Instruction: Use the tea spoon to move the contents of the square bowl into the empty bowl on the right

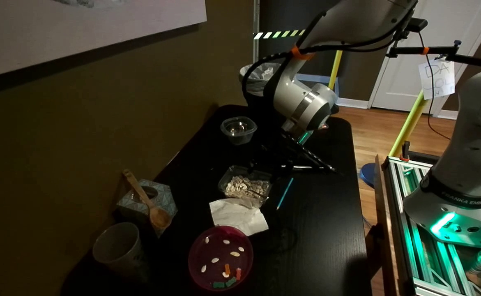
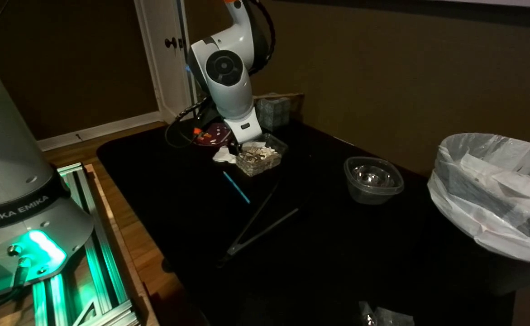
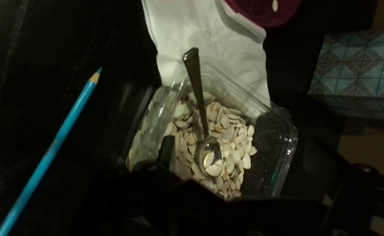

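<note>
One brown wall (image 2: 405,81) runs behind a long black bench (image 1: 314,246) with rounded corners. Over the bench bends a white-grey jointed robot arm (image 1: 302,102), its wrist pointing downward. A white plastic-lined bin (image 2: 491,213) stands by one end of the bench, near the wall. Dark V-shaped tongs (image 2: 265,230) lie on the bench with their arms parted. The black two-fingered end effector (image 3: 242,141) is at the clear plastic square bowl (image 3: 269,147); its fingers look spread well apart, as far as the dim wrist view allows me to judge. A round dark-red plate (image 1: 222,251) and a blue-grey patterned cardboard box (image 3: 359,65) show farther up that view. Crumpled white paper (image 3: 216,46) lies between the square bowl and the plate. A clear plastic rounded bowl (image 2: 369,197) sits well apart from the square bowl, on the side toward the bin. A grey cup (image 1: 131,261) stands just beside the box, and a brown wooden spoon (image 1: 146,200) lies across the box's top. A sky-blue pencil (image 3: 50,151) lies near the square bowl, apart from it. The shiny metal teaspoon (image 3: 202,111) rests tilted in the square bowl, handle slanting up past the rim. Smallest are the flat pale beige seeds (image 3: 232,147) heaped in the square bowl, a couple in the teaspoon; similar ones dot the plate, with orange, red and green pieces (image 1: 227,269).
</note>
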`<act>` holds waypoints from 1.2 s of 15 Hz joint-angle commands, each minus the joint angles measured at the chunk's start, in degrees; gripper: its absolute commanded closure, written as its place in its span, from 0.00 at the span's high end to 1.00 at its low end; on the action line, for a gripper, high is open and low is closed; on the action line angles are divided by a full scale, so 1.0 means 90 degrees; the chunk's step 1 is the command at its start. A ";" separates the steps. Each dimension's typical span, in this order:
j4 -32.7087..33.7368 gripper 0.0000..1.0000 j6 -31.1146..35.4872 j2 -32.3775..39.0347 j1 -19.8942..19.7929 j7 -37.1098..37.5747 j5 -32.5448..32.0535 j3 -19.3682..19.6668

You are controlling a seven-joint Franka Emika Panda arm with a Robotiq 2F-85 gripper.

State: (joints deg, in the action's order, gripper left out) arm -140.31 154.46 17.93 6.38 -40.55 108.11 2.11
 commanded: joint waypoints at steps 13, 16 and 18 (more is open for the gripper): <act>0.0488 1.00 -0.0178 0.0666 0.0276 -0.1603 0.1276 -0.0092; 0.0641 1.00 -0.0254 0.0823 0.0314 -0.1984 0.1497 -0.0070; 0.0740 1.00 -0.0265 0.0920 0.0325 -0.2183 0.1645 -0.0059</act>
State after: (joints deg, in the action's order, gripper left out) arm -135.63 152.88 23.83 8.75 -55.84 118.96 1.06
